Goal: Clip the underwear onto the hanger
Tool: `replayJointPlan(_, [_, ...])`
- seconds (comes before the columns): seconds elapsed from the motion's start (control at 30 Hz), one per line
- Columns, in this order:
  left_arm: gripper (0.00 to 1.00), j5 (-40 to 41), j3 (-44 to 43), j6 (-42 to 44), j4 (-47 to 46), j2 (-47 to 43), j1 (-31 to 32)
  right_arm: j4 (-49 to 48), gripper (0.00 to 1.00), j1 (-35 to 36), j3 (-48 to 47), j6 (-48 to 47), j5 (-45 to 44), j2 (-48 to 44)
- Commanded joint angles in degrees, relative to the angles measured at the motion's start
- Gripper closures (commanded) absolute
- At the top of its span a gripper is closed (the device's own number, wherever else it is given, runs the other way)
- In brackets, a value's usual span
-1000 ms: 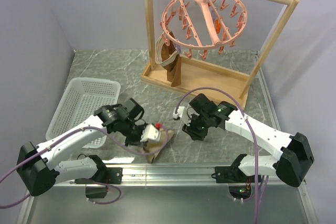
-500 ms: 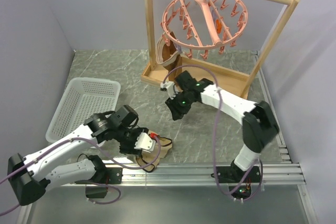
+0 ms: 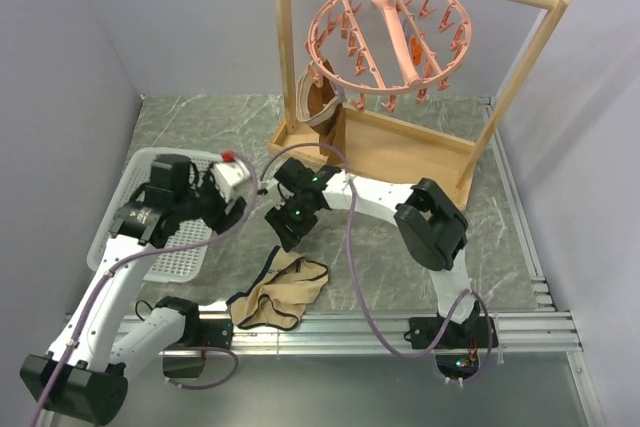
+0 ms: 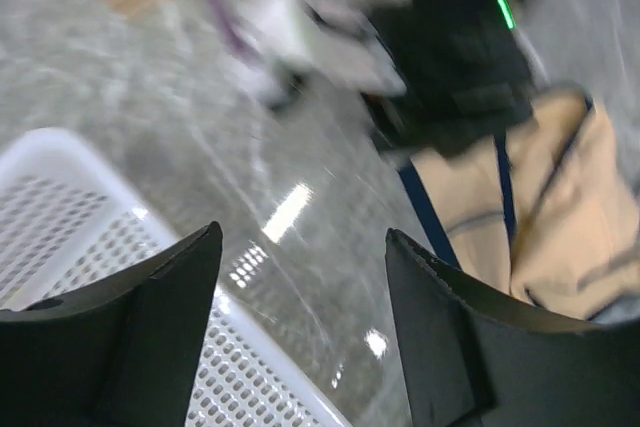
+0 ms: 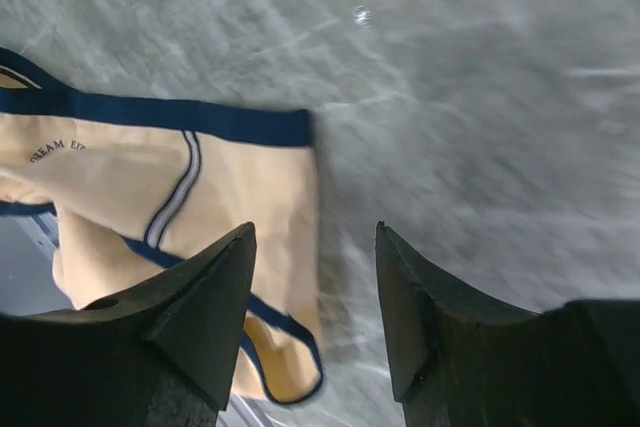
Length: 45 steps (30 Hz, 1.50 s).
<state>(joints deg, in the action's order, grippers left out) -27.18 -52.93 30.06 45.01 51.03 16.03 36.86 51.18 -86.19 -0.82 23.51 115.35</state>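
The tan underwear point(image 3: 283, 290) with dark trim lies crumpled on the table by the front edge, and nothing holds it. My left gripper point(image 3: 232, 209) hangs open and empty over the right rim of the white basket. In the left wrist view the left gripper point(image 4: 300, 277) is above that rim, with the underwear point(image 4: 545, 212) off to the right. My right gripper point(image 3: 284, 235) is open just behind the underwear. The right wrist view shows the right gripper point(image 5: 315, 277) over bare table, the underwear point(image 5: 150, 187) under its left finger. The pink hanger point(image 3: 390, 37) hangs from the wooden rack.
A white basket point(image 3: 130, 209) stands at the left, under my left arm. The wooden rack point(image 3: 400, 152) stands at the back, and a brown garment point(image 3: 322, 112) is clipped to the hanger's left side. The right arm point(image 4: 450, 57) shows blurred in the left wrist view.
My left gripper opened, let go of the underwear and rose back-left over the basket. My right arm swung left and came down behind the underwear, opening a little wider.
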Motion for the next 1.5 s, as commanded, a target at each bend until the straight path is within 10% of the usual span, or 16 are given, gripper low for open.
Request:
replayJointPlan(0.0, [0.28, -4.55, -4.55, -11.68, -7.13, 0.48, -5.30, -0.30, 0.41, 2.25, -3.27, 2.84, -1.36, 2.42])
replayJointPlan(0.17, [0.27, -6.57, -7.18, -15.47, -6.08, 3.90, -10.23, 1.54, 0.55, 3.67, -2.75, 1.35, 0.30, 5.23])
replayJointPlan(0.3, [0.28, -7.09, -6.84, -17.41, -6.96, 5.92, -10.85, 0.33, 1.00, 1.30, -0.12, -0.50, 0.57, 0.33])
replayJointPlan(0.63, [0.19, -12.81, -5.87, -20.92, -8.27, 15.24, -10.41, -16.98, 1.00, -3.98, 20.60, -6.11, -9.79, -34.19])
replayJointPlan(1.2, [0.37, 4.76, 0.37, -37.00, -22.85, 34.40, 4.97, -16.03, 1.00, -11.97, 30.29, -6.13, -13.85, -33.96])
replayJointPlan(1.47, [0.38, -4.28, 0.02, -41.75, -34.01, 42.92, 4.97, -15.95, 1.00, -15.14, 31.00, -7.70, -7.69, -37.92])
